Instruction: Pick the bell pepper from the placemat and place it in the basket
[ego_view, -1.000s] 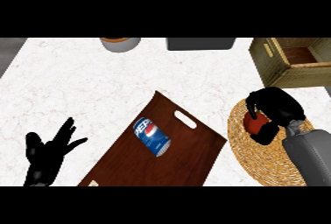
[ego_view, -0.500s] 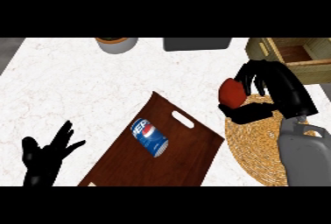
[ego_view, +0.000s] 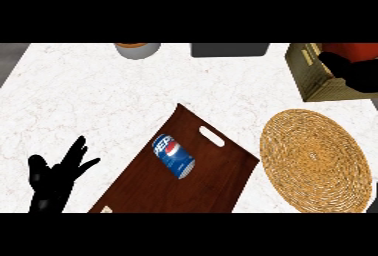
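One item relocated — our right hand (ego_view: 353, 70), curled round the bell pepper (ego_view: 351, 49), has carried it off the placemat (ego_view: 314, 157) below to over the basket (ego_view: 310, 75); release remains. Left hand (ego_view: 55, 175) rests open on the bench.

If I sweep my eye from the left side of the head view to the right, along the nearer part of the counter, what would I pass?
Left hand, resting open → blue soda can lying on the brown tray → round woven placemat.
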